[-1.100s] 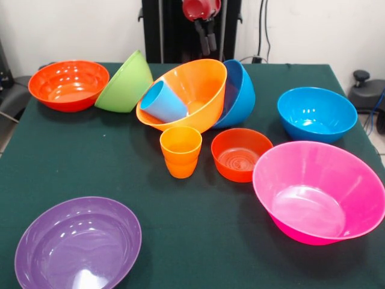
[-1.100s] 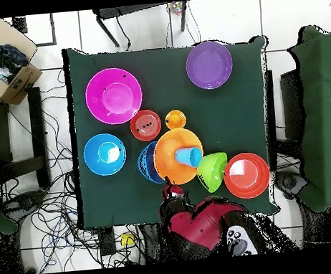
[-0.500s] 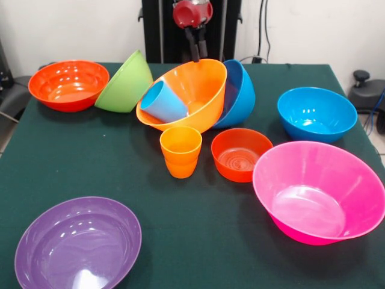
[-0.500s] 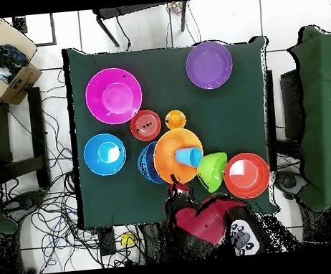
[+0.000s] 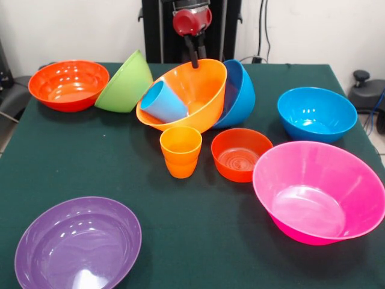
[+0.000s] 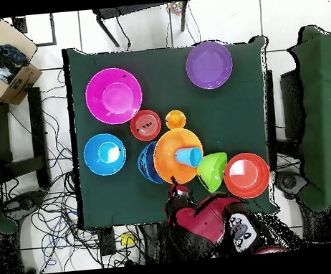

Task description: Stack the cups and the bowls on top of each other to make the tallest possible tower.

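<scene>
A large orange bowl (image 5: 195, 90) (image 6: 169, 162) stands tilted near the table's middle, leaning on a blue bowl (image 5: 242, 93) behind it. A light blue cup (image 5: 161, 102) (image 6: 189, 156) lies on its side inside the orange bowl. In front stand an orange cup (image 5: 180, 150) and a small red-orange bowl (image 5: 240, 154). My gripper (image 5: 195, 59) (image 6: 177, 191) hangs at the orange bowl's far rim; I cannot see whether it touches the rim. No pile taller than a single bowl shows.
A lime green bowl (image 5: 126, 84) leans against a red-orange bowl (image 5: 67, 84) at the far left. A second blue bowl (image 5: 316, 113) and a large pink bowl (image 5: 317, 192) sit on the right, a purple bowl (image 5: 77, 244) at the near left. Green cloth (image 5: 198, 241) covers the table.
In the front view the gripper has shifted left and come down to the orange bowl's far rim. No bowl or cup has moved.
</scene>
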`<state>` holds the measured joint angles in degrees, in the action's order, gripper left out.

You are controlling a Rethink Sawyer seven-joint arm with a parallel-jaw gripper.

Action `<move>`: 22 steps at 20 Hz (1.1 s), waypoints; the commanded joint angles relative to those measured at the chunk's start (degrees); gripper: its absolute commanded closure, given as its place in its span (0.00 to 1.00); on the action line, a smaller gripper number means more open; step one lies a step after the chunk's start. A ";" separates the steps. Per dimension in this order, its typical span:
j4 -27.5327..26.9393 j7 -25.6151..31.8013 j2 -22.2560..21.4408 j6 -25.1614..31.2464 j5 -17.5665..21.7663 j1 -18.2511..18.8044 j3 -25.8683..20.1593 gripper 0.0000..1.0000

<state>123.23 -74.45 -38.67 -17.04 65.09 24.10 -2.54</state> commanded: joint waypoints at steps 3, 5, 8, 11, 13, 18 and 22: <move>-5.13 -6.13 3.79 -0.45 1.26 -1.11 -2.36 0.00; -5.51 -5.79 4.29 -0.90 1.20 -1.32 -1.94 0.00; -5.91 -5.81 4.35 -1.11 1.40 -1.07 -2.21 0.00; -6.36 -5.63 4.51 -2.13 1.53 -0.75 -2.12 0.00; -6.68 -5.41 4.71 -2.72 1.63 -0.73 -2.01 0.00; -6.63 -4.86 3.71 -4.54 1.43 -0.94 -1.11 0.00; -6.15 -4.92 2.50 -5.74 1.72 -0.72 -1.00 0.00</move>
<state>122.55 -74.45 -35.65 -18.67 65.08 24.06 -0.65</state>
